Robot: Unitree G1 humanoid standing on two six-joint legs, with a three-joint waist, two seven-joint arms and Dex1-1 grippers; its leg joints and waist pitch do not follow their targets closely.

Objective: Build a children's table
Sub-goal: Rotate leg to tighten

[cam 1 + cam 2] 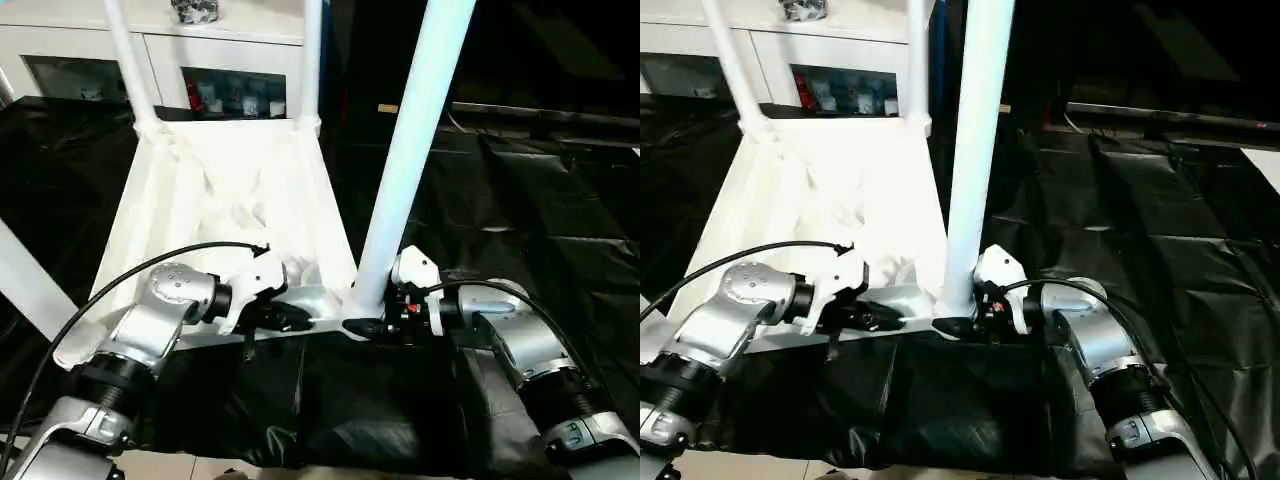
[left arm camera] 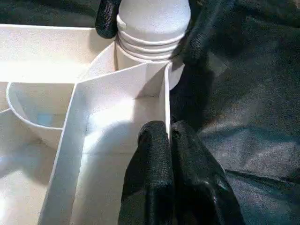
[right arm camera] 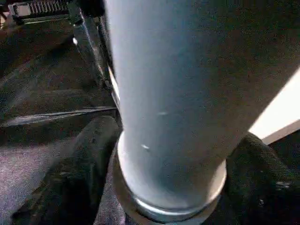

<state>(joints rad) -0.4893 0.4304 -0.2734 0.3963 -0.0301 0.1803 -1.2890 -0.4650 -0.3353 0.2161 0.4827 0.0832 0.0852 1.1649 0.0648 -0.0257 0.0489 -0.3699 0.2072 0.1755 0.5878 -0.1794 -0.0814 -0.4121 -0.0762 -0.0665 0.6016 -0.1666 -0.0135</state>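
**Leg upright at near corner, right jaws around its foot**

Head views. Tabletop (image 1: pixel 230 200), white, upside down on the black desk (image 1: pixel 520 220). Near-right leg (image 1: pixel 405 160): long axis close to vertical, top leaning toward 1 o'clock, foot at the tabletop's near-right corner. Right jaws (image 1: pixel 372 325) sit at the foot, reaching in from 3 o'clock, one finger each side. Left jaws (image 1: pixel 290 320) sit on the near rim, at 9 o'clock from the foot. Two more legs (image 1: pixel 130 70) stand at the far corners. The right arm is the nearer to the leg.

Left wrist view. Left fingers (image 2: pixel 164 183) pressed together, pinching the thin rim wall (image 2: pixel 165 98). Leg foot at 12 o'clock, ringed collar in the corner socket; right fingers (image 2: pixel 107 18) flank it.

Right wrist view. Leg dead ahead, between spread fingers (image 3: pixel 79 168); whether they grip it, cannot tell.

Judgement: seating turns on keeping the leg's axis in line with the socket.
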